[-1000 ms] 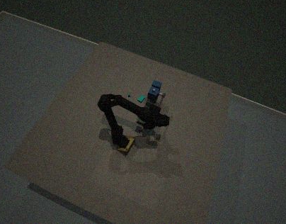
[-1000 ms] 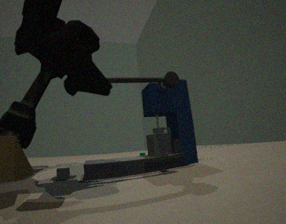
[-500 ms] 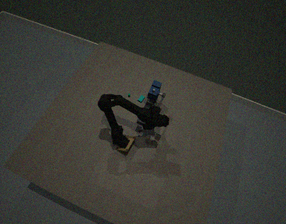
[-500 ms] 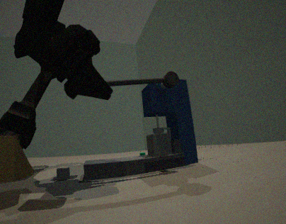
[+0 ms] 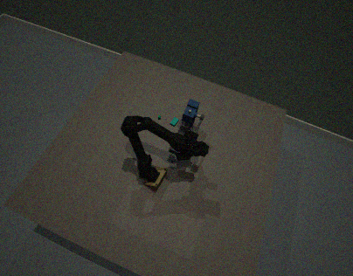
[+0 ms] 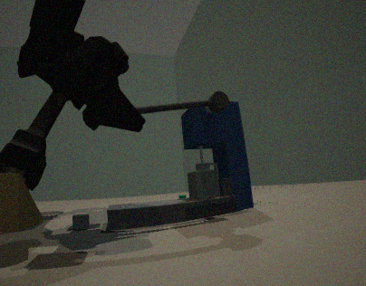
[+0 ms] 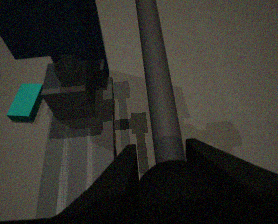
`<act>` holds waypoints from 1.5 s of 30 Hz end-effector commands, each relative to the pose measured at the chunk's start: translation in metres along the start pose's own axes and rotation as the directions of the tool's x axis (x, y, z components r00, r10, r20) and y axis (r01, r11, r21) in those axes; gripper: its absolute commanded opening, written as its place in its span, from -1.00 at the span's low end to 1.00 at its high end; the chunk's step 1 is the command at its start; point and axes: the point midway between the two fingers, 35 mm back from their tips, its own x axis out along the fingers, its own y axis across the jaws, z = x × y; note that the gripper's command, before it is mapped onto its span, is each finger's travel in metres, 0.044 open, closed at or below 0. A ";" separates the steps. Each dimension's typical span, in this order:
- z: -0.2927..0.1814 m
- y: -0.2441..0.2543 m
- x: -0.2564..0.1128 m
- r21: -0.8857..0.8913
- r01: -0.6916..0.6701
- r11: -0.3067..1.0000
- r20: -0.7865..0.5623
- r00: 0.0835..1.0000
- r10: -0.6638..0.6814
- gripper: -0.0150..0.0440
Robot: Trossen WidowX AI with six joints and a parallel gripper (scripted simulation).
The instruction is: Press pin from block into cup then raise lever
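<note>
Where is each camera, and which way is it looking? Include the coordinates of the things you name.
Top: high above the table [image 5: 237,155], looking down; the whole arm [image 5: 160,134] shows.
Exterior: low beside the table [image 6: 309,233], looking across at the blue press [image 6: 238,157]; part of the arm [image 6: 52,30] shows.
Wrist: on the arm, looking past the gripper fingers along the lever [image 7: 161,85].
Top and wrist share the flat teal piece [image 5: 174,121] [image 7: 25,102].

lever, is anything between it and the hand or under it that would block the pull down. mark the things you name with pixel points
Nothing visible: the hand [image 5: 190,134] [image 6: 139,124] [image 7: 160,149] is already closed on the lever [image 6: 175,106] [image 7: 159,75]. Below them, the exterior view shows open air above the low grey base [image 6: 146,216] [image 7: 76,170].
</note>
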 end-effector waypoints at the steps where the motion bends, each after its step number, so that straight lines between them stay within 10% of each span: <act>1: -0.003 -0.001 0.003 0.001 0.004 1.000 -0.012 1.000 -0.004 -0.49; 45: 0.010 -0.001 -0.007 0.001 0.004 1.000 -0.013 1.000 -0.004 -0.49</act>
